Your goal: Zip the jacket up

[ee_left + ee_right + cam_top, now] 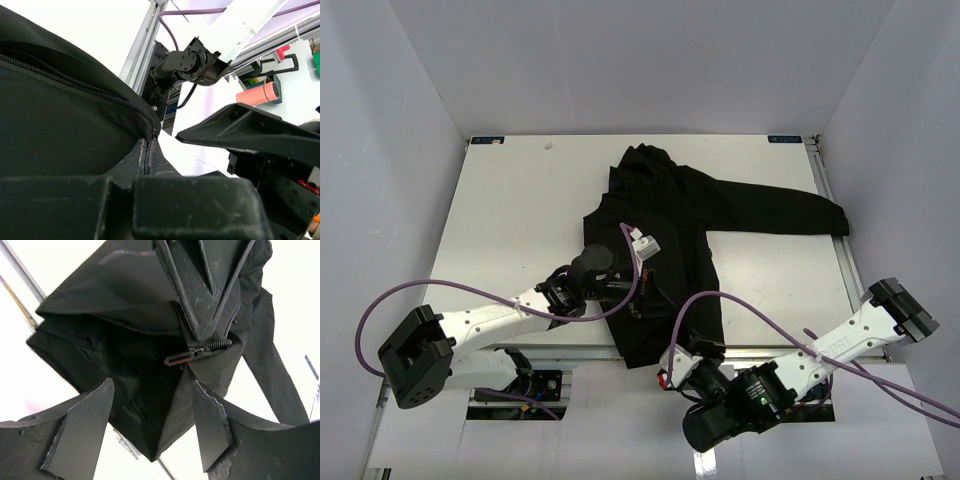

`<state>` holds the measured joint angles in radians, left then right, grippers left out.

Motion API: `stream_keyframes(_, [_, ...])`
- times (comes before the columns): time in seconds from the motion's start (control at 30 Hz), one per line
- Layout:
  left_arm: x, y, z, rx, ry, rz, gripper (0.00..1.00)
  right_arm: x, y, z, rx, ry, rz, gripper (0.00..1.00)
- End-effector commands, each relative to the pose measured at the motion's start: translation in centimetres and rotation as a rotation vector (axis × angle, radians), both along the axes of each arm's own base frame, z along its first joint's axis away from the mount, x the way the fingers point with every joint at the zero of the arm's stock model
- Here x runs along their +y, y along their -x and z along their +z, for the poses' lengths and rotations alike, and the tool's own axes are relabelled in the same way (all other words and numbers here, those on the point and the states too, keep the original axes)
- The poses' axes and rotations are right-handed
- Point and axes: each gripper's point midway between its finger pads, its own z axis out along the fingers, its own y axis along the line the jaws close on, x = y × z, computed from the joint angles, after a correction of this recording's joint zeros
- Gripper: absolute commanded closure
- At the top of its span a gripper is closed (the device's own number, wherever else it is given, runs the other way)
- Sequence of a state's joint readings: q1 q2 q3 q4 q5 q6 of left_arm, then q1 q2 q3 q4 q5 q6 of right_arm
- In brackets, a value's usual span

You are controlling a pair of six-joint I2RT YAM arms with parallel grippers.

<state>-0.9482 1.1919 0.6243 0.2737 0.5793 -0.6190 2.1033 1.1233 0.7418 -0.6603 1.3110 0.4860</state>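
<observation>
The black jacket [720, 210] lies on the white table, its hem hanging over the near edge. My left gripper [638, 303] is shut on the jacket's front edge at the lower end of the zipper [75, 80]; in the left wrist view its fingers [147, 155] are pressed together on the fabric. In the right wrist view the same fingers [200, 295] pinch just above the zipper end with its red pin [197, 354]. My right gripper [150, 430] is open below the hem corner [150, 440], holding nothing. In the top view it [672, 372] sits at the table's front edge.
The table's metal front rail [770, 350] runs under the hem. One sleeve [790, 212] stretches to the right edge. White walls enclose the table. Purple cables [410, 295] loop from both arms. The right arm's wrist [190, 62] shows close by in the left wrist view.
</observation>
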Motion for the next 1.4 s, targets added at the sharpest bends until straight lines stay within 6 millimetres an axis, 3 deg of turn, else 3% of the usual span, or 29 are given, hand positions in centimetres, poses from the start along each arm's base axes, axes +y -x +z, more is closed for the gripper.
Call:
stream_keyframes(0.0, [0.1, 0.7, 1.5, -0.006, 0.057, -0.029, 1.00, 1.1, -0.1, 1.7, -0.075, -0.062, -0.025, 0.31])
stream_keyframes(0.57, [0.2, 1.2, 1.5, 0.032, 0.063, -0.052, 1.00, 1.1, -2.2, 2.1, -0.130, -0.051, -0.126, 0.35])
stream_keyframes(0.9, [0.0, 1.6, 1.1, 0.053, 0.068, -0.080, 1.00, 0.5, -2.9, 2.6, -0.126, -0.095, -0.160, 0.62])
stream_keyframes(1.37, [0.5, 1.6, 0.9, 0.037, 0.049, -0.067, 1.00, 0.0, -3.3, 3.0, -0.110, -0.136, -0.180, 0.81])
